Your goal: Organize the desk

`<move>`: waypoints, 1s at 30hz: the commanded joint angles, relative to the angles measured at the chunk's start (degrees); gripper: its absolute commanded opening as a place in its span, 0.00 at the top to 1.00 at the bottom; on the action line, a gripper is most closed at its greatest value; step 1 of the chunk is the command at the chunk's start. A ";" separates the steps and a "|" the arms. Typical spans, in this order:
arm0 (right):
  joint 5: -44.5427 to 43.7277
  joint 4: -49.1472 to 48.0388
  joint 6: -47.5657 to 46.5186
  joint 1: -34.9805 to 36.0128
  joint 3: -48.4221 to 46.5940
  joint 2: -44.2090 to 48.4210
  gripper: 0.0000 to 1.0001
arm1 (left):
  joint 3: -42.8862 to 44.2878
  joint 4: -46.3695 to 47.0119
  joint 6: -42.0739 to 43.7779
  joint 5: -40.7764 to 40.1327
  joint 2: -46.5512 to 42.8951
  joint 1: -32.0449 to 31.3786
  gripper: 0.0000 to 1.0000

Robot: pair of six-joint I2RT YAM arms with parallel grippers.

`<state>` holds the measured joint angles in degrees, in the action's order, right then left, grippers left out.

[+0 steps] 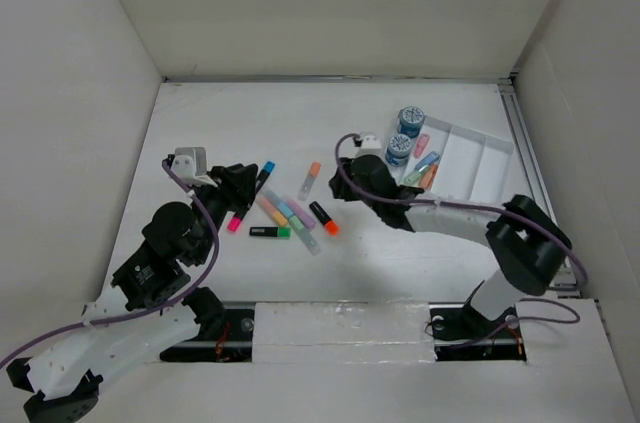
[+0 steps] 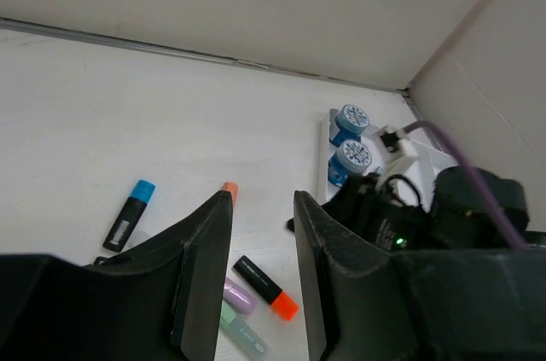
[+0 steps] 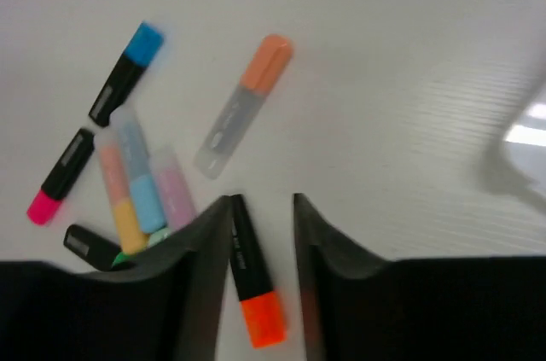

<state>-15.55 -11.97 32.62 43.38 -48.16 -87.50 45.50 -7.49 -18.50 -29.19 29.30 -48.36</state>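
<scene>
Right hand [image 3: 260,207], fingers apart, empty; orange-capped black highlighter [image 3: 253,280] lies just ahead, long axis running straight into the gap.

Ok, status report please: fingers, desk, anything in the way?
Left gripper open, empty. Right gripper open, near black-orange highlighter. Desk: highlighters loose. Nothing blocking.

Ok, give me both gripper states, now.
Left gripper: open, empty.
Right gripper: open, gripping nothing; the black-and-orange highlighter lies below its fingers.
</scene>
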 commanded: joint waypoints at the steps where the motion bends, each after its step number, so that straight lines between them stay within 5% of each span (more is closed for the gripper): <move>1: -3.34 1.24 -1.25 5.92 -6.93 -8.17 0.55 | 0.12 2.57 -0.22 -1.39 0.05 0.11 0.70; 2: -4.48 3.16 -1.24 6.54 -10.69 -10.12 0.40 | 0.12 2.22 -0.22 -1.48 0.14 0.11 0.70; 4: -5.27 5.54 -2.03 7.33 -14.40 -15.64 0.32 | 0.21 2.30 -0.22 -1.31 0.14 0.11 0.69; 12: -14.15 17.50 -2.91 9.54 -33.91 -31.39 0.26 | -0.05 2.56 -0.04 -0.52 0.14 0.11 0.57; 16: -17.49 21.98 -2.83 9.54 -40.59 -36.33 0.34 | 0.12 2.48 0.04 -0.25 -0.12 0.11 0.56; 25: -17.24 24.53 -3.01 10.15 -45.17 -38.88 0.92 | -0.05 2.56 0.04 0.01 -0.47 0.11 0.55; 30: -13.20 12.60 -0.64 7.61 -33.36 -24.23 0.95 | -0.06 2.39 -0.04 -0.17 -0.73 0.11 0.55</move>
<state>-30.50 7.99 29.98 52.47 -86.65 -122.63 45.50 -7.49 -18.52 -29.36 29.30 -48.36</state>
